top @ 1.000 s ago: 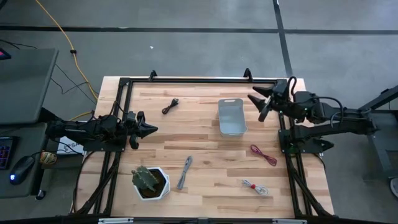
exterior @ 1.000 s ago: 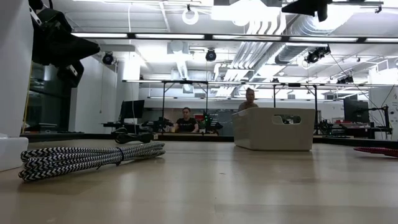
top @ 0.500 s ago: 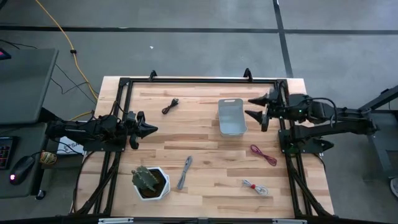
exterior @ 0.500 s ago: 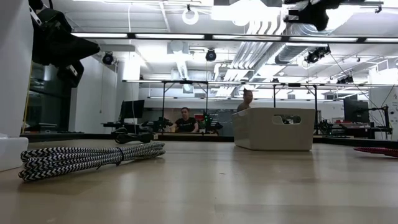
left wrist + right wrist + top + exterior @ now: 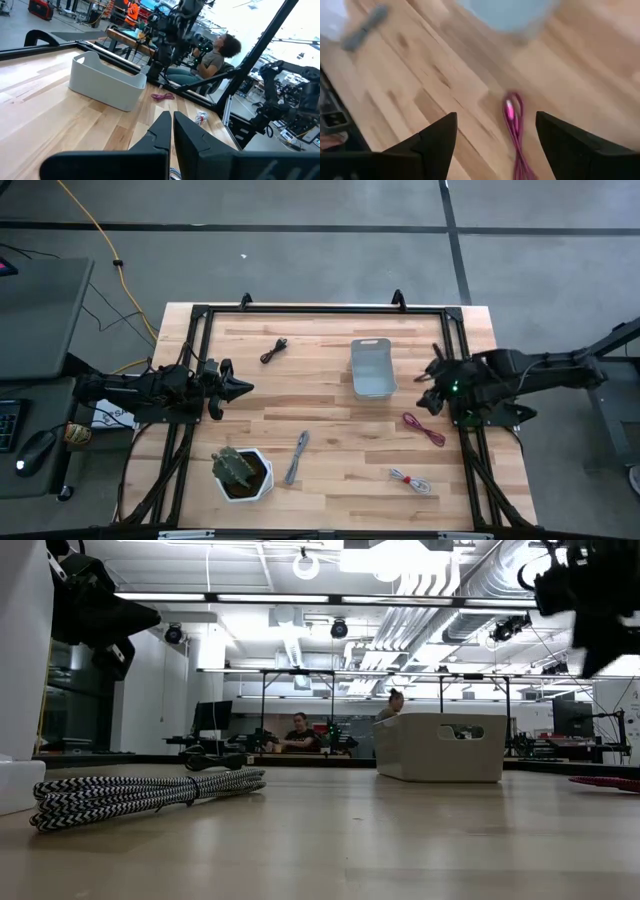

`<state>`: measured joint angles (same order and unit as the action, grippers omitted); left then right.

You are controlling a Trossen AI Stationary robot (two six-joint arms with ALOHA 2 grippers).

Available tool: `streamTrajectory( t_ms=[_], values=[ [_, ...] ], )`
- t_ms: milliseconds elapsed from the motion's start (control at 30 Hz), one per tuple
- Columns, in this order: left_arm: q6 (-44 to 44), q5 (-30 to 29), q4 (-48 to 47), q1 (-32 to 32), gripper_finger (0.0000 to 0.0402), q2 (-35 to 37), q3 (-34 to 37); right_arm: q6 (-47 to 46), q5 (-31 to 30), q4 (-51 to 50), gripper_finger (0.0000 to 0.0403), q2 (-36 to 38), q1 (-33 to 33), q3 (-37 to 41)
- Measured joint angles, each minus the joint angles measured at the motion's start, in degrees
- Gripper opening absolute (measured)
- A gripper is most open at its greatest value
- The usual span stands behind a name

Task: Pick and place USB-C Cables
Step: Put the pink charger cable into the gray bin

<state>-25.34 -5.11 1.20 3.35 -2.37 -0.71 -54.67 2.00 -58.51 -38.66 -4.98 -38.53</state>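
Note:
Four bundled cables lie flat on the wooden table: black [image 5: 273, 351] toward the far left, grey [image 5: 297, 457] near the plant pot, whitish with red [image 5: 410, 480] near the right front, and dark red [image 5: 423, 428] at the right. The pale tray [image 5: 372, 367] stands mid-table. My right gripper [image 5: 430, 385] hangs open above the table between the tray and the dark red cable [image 5: 515, 125], tipped down toward that cable, touching nothing. My left gripper [image 5: 240, 388] waits shut at the table's left side, pointing right.
A white pot with a green plant [image 5: 242, 472] stands at the near left. A black frame rail [image 5: 320, 309] runs round the table's edges. People sit in the room beyond the table [image 5: 297, 730]. Bare wood lies between the tray and the near cables.
My right gripper has swung from the far right corner toward the near edge, past the tray's right side, and tipped to point down over the dark red cable. It stays open. The cables, the tray and my left arm have kept still.

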Motion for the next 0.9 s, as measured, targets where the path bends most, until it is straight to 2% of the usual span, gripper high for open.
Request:
streamTrajectory(
  t_ms=[300,600,900],
  values=[
    [0.0,0.0,0.0,0.0,0.0001,0.0,0.0,-12.5,-0.8,8.6,0.0261,-1.6,-11.1,9.7],
    [0.0,0.0,0.0,0.0,0.0001,0.0,0.0,-14.0,-7.9,9.7,0.0261,-14.2,-17.9,9.4],
    [0.0,0.0,0.0,0.0,0.0001,0.0,0.0,-13.6,-5.6,11.8,0.0261,-27.7,-19.6,9.4]
  ],
)
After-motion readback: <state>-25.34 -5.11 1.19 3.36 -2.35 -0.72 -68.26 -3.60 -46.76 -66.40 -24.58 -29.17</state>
